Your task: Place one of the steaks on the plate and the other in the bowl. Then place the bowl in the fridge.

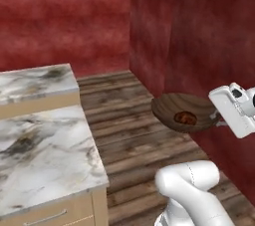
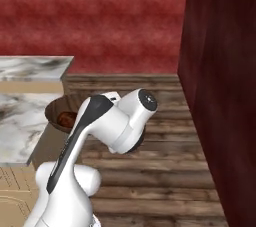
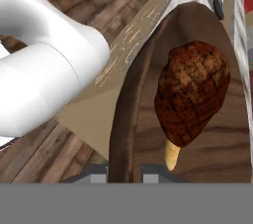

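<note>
Wooden bowl [image 1: 182,111], dark brown, held in mid-air above the plank floor [image 1: 134,135], beside the marble surface [image 1: 40,150]. Contents: one dark reddish-brown chicken drumstick [image 3: 192,97]. End effector [image 3: 124,173]: fingers clamped on the bowl's rim.
</note>
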